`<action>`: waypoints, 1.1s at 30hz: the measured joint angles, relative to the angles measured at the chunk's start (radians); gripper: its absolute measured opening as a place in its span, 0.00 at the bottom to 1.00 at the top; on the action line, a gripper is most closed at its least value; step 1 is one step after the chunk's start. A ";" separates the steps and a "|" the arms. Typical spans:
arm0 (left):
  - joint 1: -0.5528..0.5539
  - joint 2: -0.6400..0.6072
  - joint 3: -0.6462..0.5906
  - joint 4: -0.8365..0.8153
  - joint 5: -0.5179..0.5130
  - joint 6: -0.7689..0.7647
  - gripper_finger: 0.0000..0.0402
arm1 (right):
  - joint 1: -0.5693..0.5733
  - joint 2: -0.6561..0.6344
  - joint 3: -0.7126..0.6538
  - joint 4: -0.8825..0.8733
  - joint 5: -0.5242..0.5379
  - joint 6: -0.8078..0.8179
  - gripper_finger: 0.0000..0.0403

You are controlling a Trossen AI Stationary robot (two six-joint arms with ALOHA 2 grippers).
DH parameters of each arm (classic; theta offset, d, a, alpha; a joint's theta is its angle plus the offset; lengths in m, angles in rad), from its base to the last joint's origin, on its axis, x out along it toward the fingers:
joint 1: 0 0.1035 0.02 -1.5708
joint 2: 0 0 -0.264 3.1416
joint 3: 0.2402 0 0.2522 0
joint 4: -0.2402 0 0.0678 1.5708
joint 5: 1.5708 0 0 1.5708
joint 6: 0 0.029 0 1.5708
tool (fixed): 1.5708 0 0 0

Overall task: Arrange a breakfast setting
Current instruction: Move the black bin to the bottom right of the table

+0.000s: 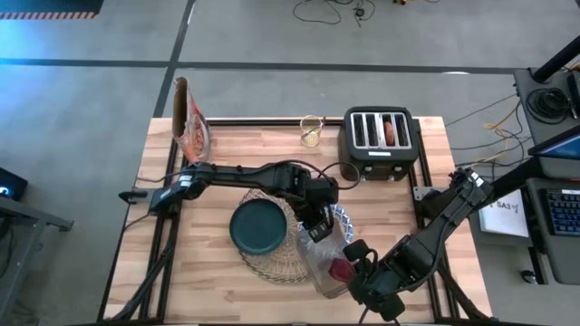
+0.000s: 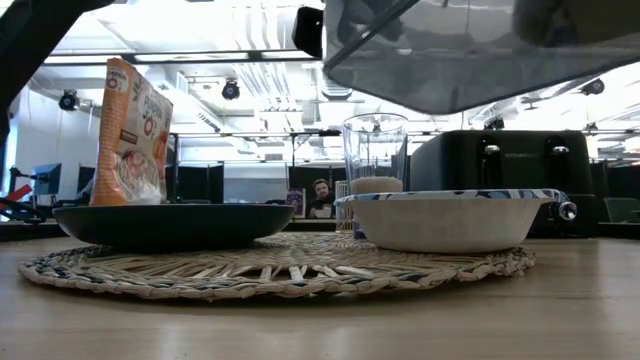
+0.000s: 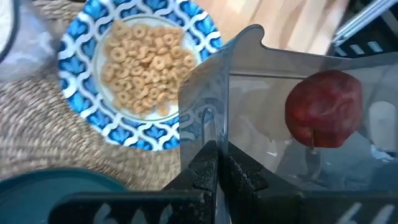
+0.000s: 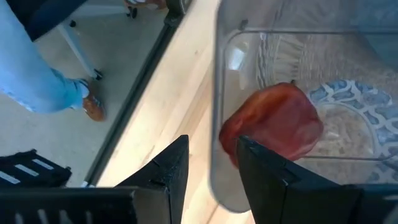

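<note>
Wooden tabletop [image 1: 227, 290] carrying a breakfast setting, with both arms meeting over a clear plastic container [image 1: 328, 263] above its near-right part.

Left gripper [image 1: 314, 232] is pinching the container's wall with its fingers fully closed on it, right over the blue-and-white patterned bowl [image 3: 134, 68] of cereal rings, which is sitting on the round woven straw placemat [image 1: 272, 258] beside the dark teal plate [image 1: 258, 226] — the right gripper [image 4: 208, 171] is straddling the container's opposite wall, jaws parted, though contact is hard to make out. A red fruit [image 4: 270, 127] is lying inside. Container and arms are hiding much of the bowl from above. Clear glass [image 1: 311, 131], cereal bag [image 1: 192, 122] and toaster [image 1: 381, 140] are standing along the far edge; the front-left corner of the table is lying free.
</note>
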 joint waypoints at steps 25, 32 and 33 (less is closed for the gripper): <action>0.000 -0.020 0.015 0.103 0.024 -0.001 0.00 | 0.001 0.002 -0.012 -0.056 -0.016 0.002 0.27; 0.000 -0.020 0.015 0.090 0.020 -0.001 0.00 | 0.001 0.003 -0.012 -0.055 -0.023 0.011 0.22; 0.000 -0.020 0.015 0.089 0.019 -0.001 0.00 | 0.000 0.003 -0.012 -0.056 -0.034 0.012 0.23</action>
